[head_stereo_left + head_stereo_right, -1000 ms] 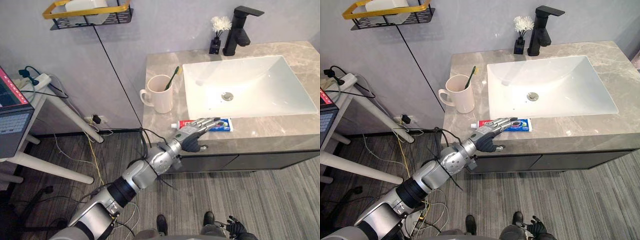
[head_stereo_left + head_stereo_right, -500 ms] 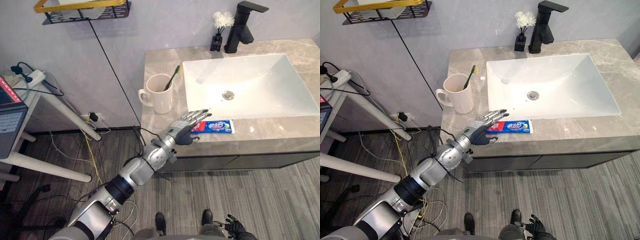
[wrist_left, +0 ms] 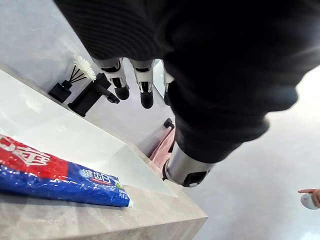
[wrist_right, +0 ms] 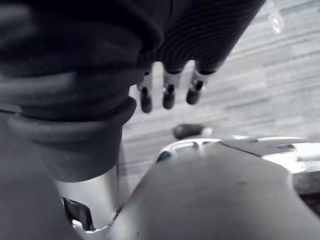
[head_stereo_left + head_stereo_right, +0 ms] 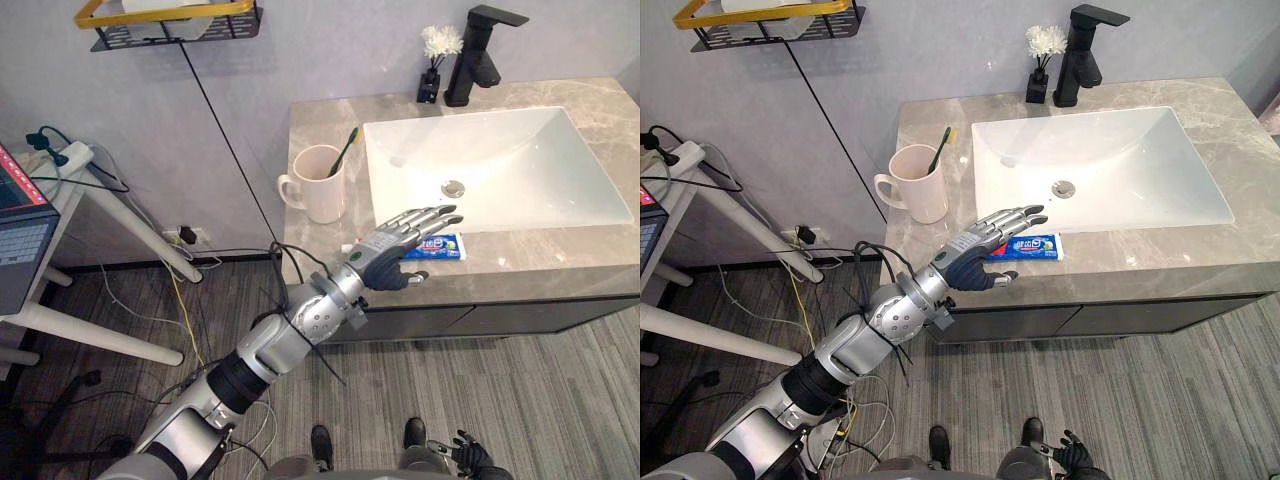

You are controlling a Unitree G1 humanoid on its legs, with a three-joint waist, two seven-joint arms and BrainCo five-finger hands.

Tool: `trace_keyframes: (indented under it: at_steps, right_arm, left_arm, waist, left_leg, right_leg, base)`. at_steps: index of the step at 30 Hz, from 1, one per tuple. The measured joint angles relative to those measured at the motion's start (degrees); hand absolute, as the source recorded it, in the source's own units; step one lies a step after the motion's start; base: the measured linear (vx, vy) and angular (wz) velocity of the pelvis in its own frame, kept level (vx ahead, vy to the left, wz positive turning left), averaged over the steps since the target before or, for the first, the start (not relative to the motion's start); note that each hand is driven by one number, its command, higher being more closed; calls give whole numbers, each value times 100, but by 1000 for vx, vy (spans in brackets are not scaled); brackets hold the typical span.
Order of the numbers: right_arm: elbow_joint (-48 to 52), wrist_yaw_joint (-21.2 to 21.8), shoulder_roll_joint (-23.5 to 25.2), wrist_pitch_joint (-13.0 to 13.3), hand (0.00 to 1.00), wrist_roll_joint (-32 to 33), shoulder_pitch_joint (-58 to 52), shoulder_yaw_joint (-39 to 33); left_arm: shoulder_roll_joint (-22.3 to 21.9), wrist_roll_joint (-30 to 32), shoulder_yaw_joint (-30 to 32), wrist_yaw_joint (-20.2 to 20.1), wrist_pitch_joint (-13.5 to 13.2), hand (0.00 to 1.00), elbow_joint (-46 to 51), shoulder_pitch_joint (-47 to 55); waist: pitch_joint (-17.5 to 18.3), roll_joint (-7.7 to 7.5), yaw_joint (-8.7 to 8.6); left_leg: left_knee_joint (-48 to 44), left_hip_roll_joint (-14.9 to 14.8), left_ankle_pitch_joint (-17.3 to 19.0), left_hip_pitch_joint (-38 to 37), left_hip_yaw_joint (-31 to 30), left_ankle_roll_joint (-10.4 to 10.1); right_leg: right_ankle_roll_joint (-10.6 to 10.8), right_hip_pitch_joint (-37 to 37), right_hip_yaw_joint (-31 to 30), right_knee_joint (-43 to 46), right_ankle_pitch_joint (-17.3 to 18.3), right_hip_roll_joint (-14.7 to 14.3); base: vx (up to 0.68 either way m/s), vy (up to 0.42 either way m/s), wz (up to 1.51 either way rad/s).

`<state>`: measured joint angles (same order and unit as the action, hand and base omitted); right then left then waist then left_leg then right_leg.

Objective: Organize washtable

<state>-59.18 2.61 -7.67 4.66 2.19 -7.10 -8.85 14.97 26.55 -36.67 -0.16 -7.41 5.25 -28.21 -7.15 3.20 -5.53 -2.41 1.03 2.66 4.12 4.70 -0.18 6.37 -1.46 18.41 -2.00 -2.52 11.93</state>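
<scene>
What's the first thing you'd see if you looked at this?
The robot's left hand, fingers spread open, hovers over a red and blue toothpaste tube lying near the front of the counter. Farther back are a big white sink and a cream mug holding a green toothbrush.

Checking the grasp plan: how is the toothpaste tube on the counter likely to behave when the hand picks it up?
The toothpaste tube lies flat on the counter, so it probably won't roll. It looks like soft, glossy plastic, likely to dent and perhaps slip in the open left hand hovering over it. Probably light.
</scene>
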Motion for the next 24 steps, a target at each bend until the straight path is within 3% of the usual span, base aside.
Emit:
trace_keyframes:
  at_steps: [24]
  right_arm:
    - [327, 19, -119, 8, 0, 2, -114, 316]
  left_arm:
    - [196, 753, 266, 209, 228, 0, -1035, 7]
  waist:
    - [-3, -6, -6]
  left_leg:
    - [45, -21, 2, 16, 45, 0]
  right_leg:
    - [-120, 51, 11, -346, -139, -91]
  base:
    - [-10, -6, -1]
